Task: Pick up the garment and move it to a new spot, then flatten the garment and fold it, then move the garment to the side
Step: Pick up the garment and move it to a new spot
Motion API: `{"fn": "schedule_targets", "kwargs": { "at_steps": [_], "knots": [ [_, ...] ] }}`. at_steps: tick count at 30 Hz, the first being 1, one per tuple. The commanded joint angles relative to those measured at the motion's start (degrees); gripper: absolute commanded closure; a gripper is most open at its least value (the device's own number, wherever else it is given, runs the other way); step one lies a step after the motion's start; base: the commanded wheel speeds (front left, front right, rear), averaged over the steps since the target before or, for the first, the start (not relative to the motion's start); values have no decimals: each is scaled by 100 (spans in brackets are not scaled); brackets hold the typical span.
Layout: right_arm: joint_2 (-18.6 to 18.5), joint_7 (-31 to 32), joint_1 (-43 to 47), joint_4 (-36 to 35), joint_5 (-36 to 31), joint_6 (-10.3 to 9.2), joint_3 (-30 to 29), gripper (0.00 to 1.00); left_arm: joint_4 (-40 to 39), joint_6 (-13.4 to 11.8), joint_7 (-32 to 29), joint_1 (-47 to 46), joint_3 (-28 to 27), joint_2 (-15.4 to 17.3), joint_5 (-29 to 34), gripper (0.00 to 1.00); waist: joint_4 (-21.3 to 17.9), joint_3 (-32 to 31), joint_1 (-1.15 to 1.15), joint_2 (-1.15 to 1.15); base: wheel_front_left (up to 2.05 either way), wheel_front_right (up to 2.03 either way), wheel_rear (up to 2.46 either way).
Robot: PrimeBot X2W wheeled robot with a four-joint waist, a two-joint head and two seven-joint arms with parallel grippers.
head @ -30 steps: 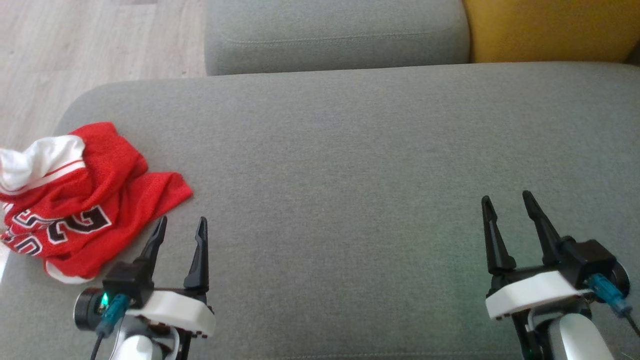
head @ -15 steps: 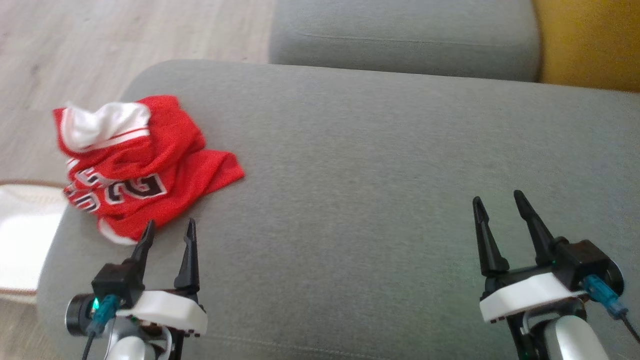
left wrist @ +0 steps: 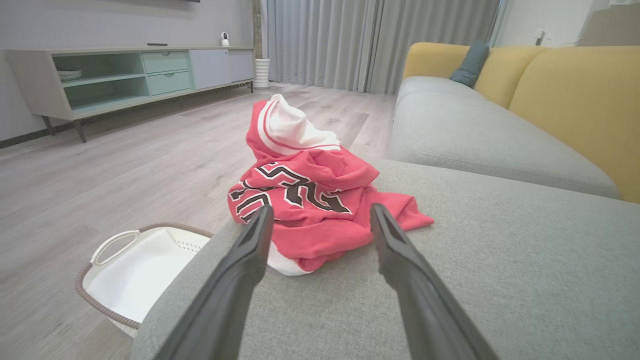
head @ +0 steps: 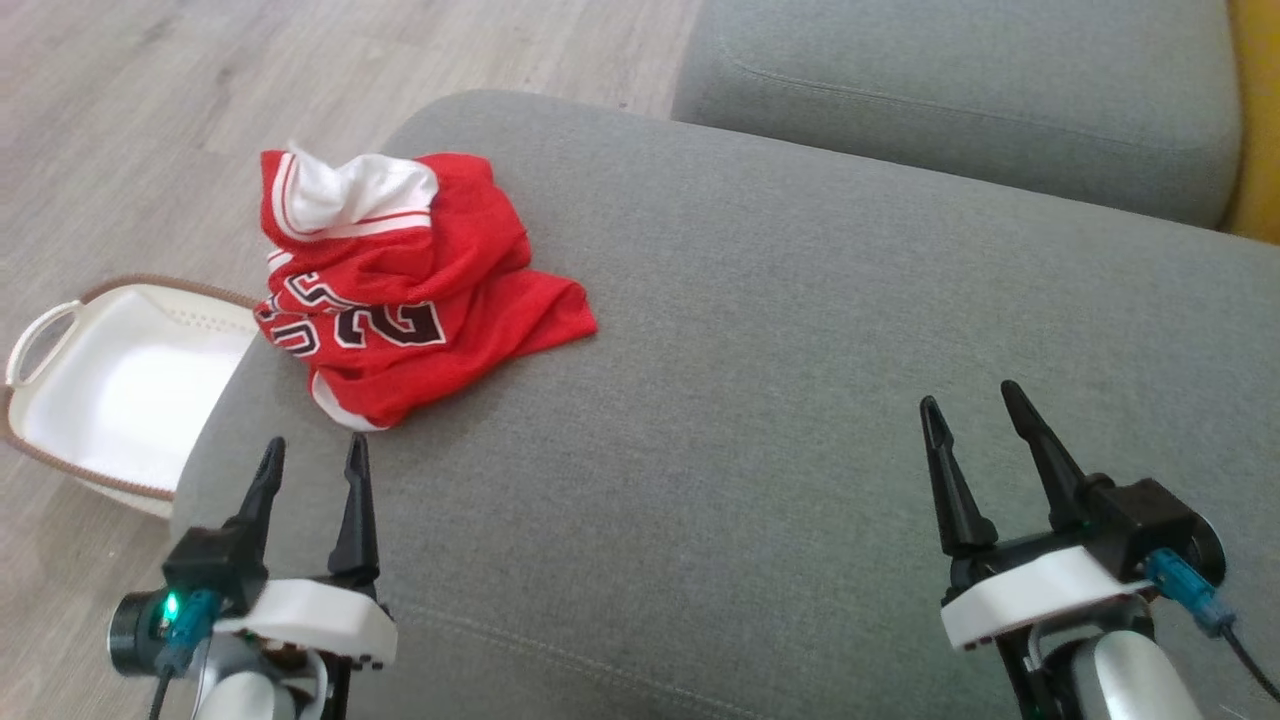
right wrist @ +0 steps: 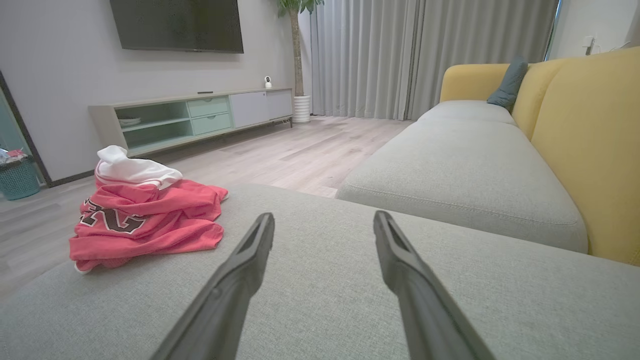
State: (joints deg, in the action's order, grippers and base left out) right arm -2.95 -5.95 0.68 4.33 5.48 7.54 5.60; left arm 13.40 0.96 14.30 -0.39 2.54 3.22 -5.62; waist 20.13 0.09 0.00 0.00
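Red garment (head: 420, 290) lies bunched, white end pointing away.

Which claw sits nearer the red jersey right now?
The left claw: it aims at the red jersey just ahead; the right claw hangs over bare grey cushion, well apart.

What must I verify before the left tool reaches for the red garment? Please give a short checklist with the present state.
1. The left tool is open: ok.
2. The right tool is open and holds nothing: ok.
3. The red garment lies on the grey seat, ahead of the left tool and apart from it: ok.
4. The red garment is flat: not ok, it is crumpled.
5. No part hangs over the seat's edge toward the white basket: cannot tell.
6. Bare seat for a new spot: ok.
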Motion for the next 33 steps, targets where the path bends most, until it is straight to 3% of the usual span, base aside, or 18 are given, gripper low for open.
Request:
{"fn": "schedule_targets", "kwargs": {
  "at_steps": [1, 18, 26, 33],
  "knots": [
    [-31, 17, -213, -222, 6, -5, 137, 0, -197, -20, 70, -235, -234, 37, 37, 0, 35, 3, 0, 0, 0, 0, 0],
    [-65, 84, -319, -286, 28, -5, 146, 0, -249, -5, 70, -513, -263, 18, 90, 0, -20, 341, 0, 0, 0, 0, 0],
    [-230, 291, -682, -556, -71, -5, 210, 0, 3, 67, 70, -1442, -464, 36, -157, 0, -331, 1153, 0, 0, 0, 0, 0],
    [-308, 363, -937, -707, -123, -5, 172, 0, 879, 133, 70, -2450, -645, 291, -221, 0, -512, 1714, 0, 0, 0, 0, 0]
  ]
}}
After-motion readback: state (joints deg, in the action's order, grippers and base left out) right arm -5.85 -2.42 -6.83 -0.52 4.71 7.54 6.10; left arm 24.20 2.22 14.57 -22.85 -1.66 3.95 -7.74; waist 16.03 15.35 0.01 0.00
